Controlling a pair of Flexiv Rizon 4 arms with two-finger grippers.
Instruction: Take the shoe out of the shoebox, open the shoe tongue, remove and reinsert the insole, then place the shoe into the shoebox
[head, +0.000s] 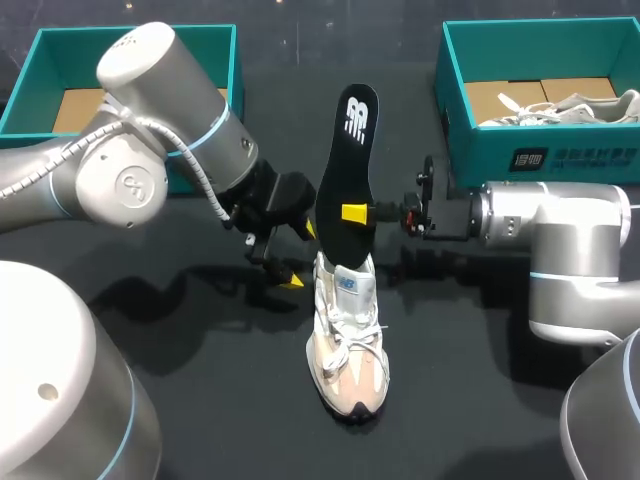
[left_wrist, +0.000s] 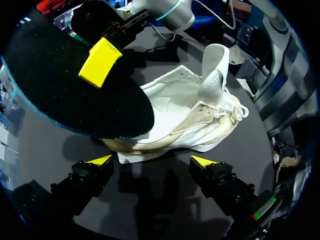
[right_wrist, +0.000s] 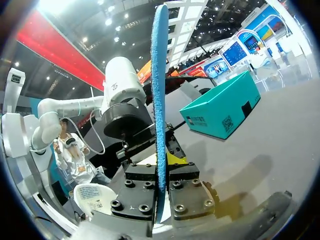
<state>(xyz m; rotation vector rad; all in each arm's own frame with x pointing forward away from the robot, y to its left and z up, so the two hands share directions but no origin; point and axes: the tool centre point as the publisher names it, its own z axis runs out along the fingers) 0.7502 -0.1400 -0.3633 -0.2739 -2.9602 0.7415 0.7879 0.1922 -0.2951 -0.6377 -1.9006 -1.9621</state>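
Head view: insole (head: 350, 170) stands upright at frame centre, long axis running up-down, printed end up. Its lower end sits right over the shoe's (head: 348, 350) opening. Whether that end is already inside the shoe, I cannot tell.

Right gripper (head: 355, 212) comes in from the right and is clamped across the insole's lower part, one finger on each face. Right wrist view confirms this: the insole's blue edge (right_wrist: 160, 100) rises straight out from between the fingers of the right gripper (right_wrist: 161, 170).

Shoe lies on the black table (head: 200, 400) directly below the insole, toe toward the bottom of the frame, heel toward the insole. So the shoe's length lines up with the insole's.

Shoe is white and cream, laces loose. Left wrist view shows the tongue (left_wrist: 212, 70) pulled up and away from the opening.

Left gripper (head: 301, 255) sits just left of the shoe's heel, fingers spread wide, holding nothing. From its own camera, the shoe (left_wrist: 185, 115) is ahead of the left gripper (left_wrist: 151, 161), apart from both tips.

Judgement: reinsertion step. The right arm has to drive the insole down along the shoe's length, and the left arm is the nearer one for steadying the heel.

Teal shoebox (head: 45, 60) upper left; second shoebox (head: 540, 155) upper right, with another shoe in it.
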